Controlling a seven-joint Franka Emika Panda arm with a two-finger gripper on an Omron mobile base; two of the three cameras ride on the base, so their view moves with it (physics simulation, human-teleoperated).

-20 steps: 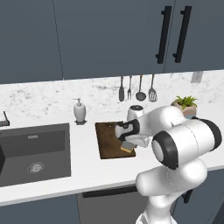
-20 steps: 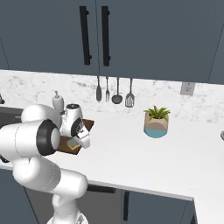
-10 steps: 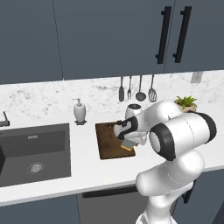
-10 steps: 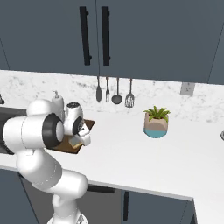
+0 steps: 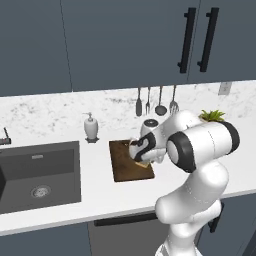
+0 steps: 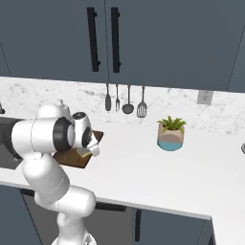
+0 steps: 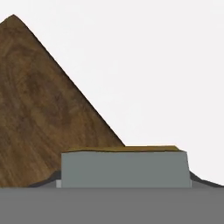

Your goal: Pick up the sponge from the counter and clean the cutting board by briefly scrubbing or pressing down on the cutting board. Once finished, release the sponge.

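The dark brown cutting board (image 5: pixel 125 162) lies on the white counter (image 5: pixel 115 197), just right of the sink. My gripper (image 5: pixel 141 159) hangs low over the board's right edge. In the hand view the sponge (image 7: pixel 124 168) shows its grey face and a thin yellow top edge, and it sits between my fingertips (image 7: pixel 46 180) of the gripper (image 7: pixel 124 183). The fingertips lie close against its two sides; whether they press it I cannot tell. Behind the sponge are the board (image 7: pixel 39 113) on the left and bare counter (image 7: pixel 166 65) on the right. A yellowish bit of sponge (image 6: pixel 85 154) shows under the hand in the right base view.
A dark sink (image 5: pixel 40 175) is sunk into the counter left of the board. A soap dispenser (image 5: pixel 90 127) stands behind the board's left corner. Utensils (image 5: pixel 155 102) hang on the backsplash. A potted plant (image 6: pixel 171 134) stands to the right, with open worktop in front of it.
The arm's elbow has swung up and to the left. The hand has stayed low at the board's right edge, drifting slightly left. The sponge remains under it.
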